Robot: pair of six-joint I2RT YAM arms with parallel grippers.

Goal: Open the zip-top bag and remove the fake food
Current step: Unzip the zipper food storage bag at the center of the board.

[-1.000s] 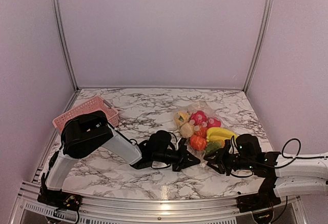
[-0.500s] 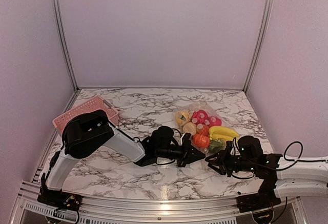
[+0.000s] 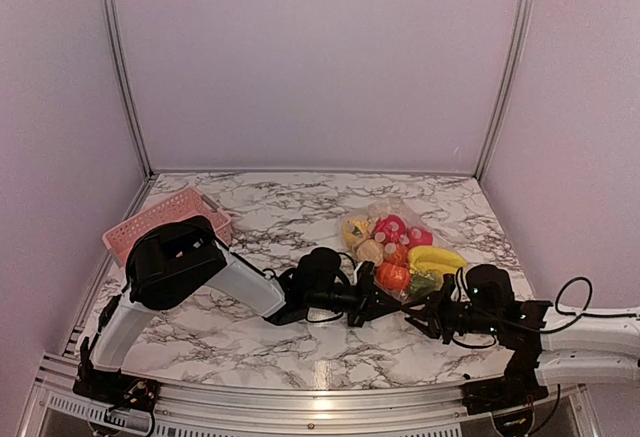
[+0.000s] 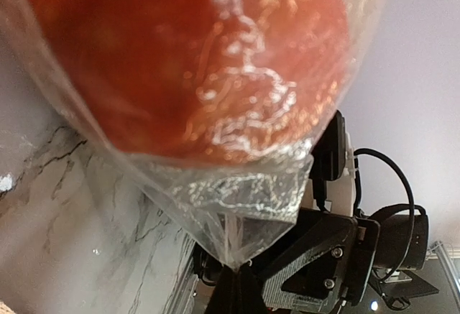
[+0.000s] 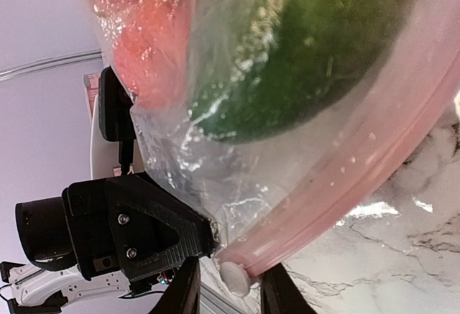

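The zip-top bag lies at the right of the marble table, full of fake food: pink, yellow, orange and green pieces. My left gripper is shut on the bag's near corner; in the left wrist view the clear plastic tapers into the pinched fingertips under an orange piece. My right gripper faces it from the right. In the right wrist view its jaws stand apart on either side of the white slider at the end of the pink zip strip, below a green piece.
A pink slatted basket sits at the table's left edge, behind the left arm. The two grippers almost meet at the bag's near corner; the left gripper's black body fills the lower left of the right wrist view.
The left gripper has crept right, holding the bag's corner. The right gripper has edged along the bag's near edge and its jaws have narrowed around the slider.
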